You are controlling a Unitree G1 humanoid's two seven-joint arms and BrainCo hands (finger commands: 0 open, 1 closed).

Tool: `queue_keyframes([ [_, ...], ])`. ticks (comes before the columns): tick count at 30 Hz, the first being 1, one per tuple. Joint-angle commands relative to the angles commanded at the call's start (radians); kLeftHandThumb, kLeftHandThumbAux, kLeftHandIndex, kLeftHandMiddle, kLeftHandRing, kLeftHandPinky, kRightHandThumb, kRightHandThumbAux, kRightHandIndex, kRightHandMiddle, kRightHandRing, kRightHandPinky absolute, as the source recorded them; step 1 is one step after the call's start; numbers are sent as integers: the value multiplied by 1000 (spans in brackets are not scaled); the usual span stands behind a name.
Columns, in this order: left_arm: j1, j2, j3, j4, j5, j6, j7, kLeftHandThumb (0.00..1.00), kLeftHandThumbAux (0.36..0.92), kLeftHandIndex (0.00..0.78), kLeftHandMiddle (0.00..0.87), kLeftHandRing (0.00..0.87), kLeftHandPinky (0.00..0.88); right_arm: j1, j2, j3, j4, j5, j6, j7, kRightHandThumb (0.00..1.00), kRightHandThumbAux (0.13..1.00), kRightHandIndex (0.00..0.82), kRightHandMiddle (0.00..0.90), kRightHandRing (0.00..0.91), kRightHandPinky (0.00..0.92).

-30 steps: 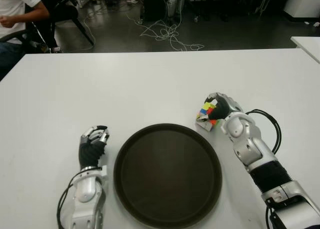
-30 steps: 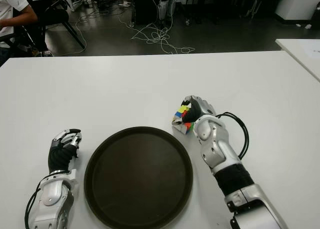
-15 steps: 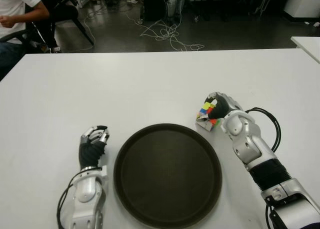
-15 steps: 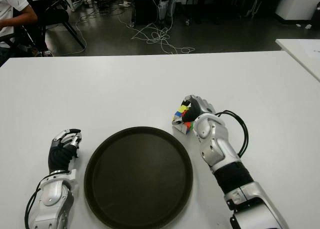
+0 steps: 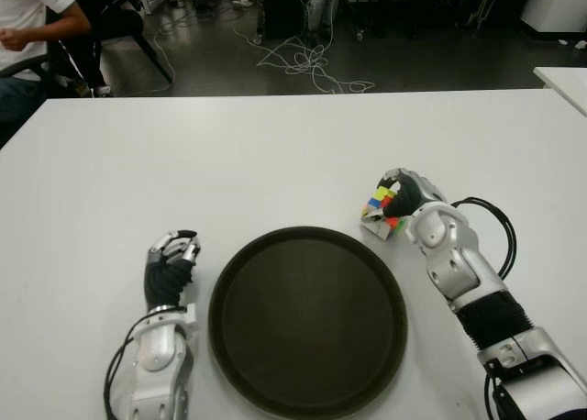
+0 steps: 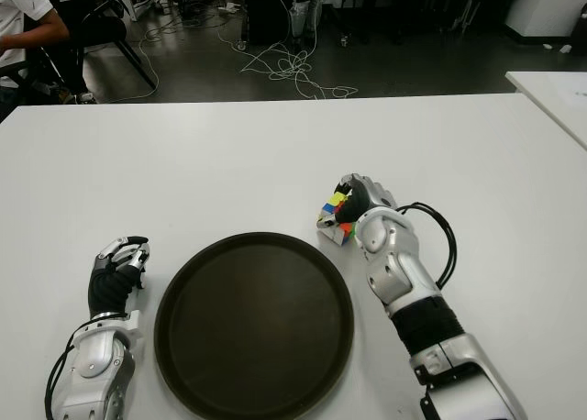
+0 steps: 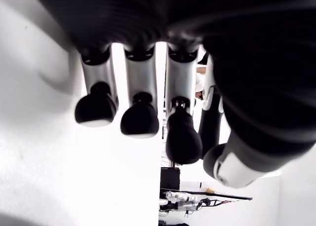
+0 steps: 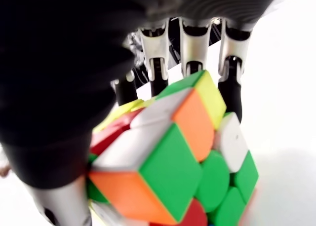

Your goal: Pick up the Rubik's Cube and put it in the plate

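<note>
The Rubik's Cube (image 5: 381, 211) is a small multicoloured cube, tilted, just past the upper right rim of the round dark brown plate (image 5: 307, 320). My right hand (image 5: 400, 198) is curled around it from the right; in the right wrist view the fingers (image 8: 190, 51) wrap over the cube (image 8: 168, 157). Whether the cube still touches the table cannot be told. My left hand (image 5: 171, 256) shows to the left of the plate, with its fingers (image 7: 138, 112) curled and holding nothing.
The white table (image 5: 229, 154) stretches far ahead and to both sides. A black cable (image 5: 495, 227) loops beside my right forearm. A seated person (image 5: 27, 26) is at the far left corner. Cables lie on the floor beyond the table.
The right hand and cube have shifted very slightly; the left hand has not moved.
</note>
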Motion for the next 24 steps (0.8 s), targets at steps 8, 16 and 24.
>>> queue_keyframes([
  [8,-1,2,-1,2,-1,-3,-4,712,704,445,800,828,829,22,13,-57,-20,36,-107,-118,15,870,608,727,751,747],
  [16,-4,2,0,0,4,11,3,713,704,445,800,829,829,33,29,-98,-65,46,-159,-207,104,871,667,768,791,785],
  [24,-10,4,2,2,1,29,2,713,704,445,798,827,826,82,65,-160,-279,67,-135,-237,185,866,699,808,826,818],
])
